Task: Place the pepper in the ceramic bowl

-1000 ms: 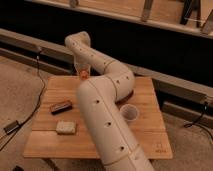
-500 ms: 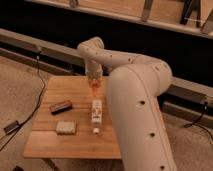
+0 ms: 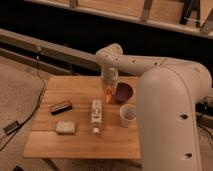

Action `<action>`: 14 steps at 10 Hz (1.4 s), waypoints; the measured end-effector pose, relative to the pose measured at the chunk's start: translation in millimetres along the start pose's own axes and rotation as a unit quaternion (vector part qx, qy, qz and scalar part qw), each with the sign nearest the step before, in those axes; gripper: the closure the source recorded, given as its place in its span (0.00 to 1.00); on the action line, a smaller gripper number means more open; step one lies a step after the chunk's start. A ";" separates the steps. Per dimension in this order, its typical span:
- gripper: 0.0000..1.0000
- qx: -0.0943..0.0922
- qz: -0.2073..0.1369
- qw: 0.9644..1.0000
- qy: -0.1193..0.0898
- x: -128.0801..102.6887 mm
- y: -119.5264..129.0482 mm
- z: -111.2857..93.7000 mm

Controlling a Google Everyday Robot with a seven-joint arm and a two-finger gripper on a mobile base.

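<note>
My gripper (image 3: 108,89) hangs at the end of the white arm above the back middle of the wooden table. It is shut on the pepper (image 3: 108,94), a small orange-red piece that shows just below the fingers. The ceramic bowl (image 3: 124,91), round and dark maroon, stands on the table just right of the pepper, almost touching it in this view. The pepper is level with the bowl's left rim, not over its middle.
A pale white cup (image 3: 127,115) stands in front of the bowl. A white bottle-like thing (image 3: 96,113) lies mid-table. A dark brown-red block (image 3: 61,107) and a beige pad (image 3: 66,128) lie at the left. My arm's big link (image 3: 170,120) fills the right foreground.
The gripper has carried the pepper to the right and a little toward the front, from the table's back left to beside the bowl. The arm's big link swung to the right.
</note>
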 end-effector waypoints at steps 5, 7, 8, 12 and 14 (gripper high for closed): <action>1.00 0.017 0.018 1.000 0.002 -28.1 -16.1 7.2; 1.00 0.024 0.021 0.999 0.005 -38.6 -19.0 12.7; 1.00 0.031 0.024 0.999 0.008 -44.2 -22.9 17.9; 1.00 0.049 0.031 0.998 0.022 -59.6 -30.9 37.3; 1.00 0.053 0.035 0.997 0.032 -64.6 -32.0 48.2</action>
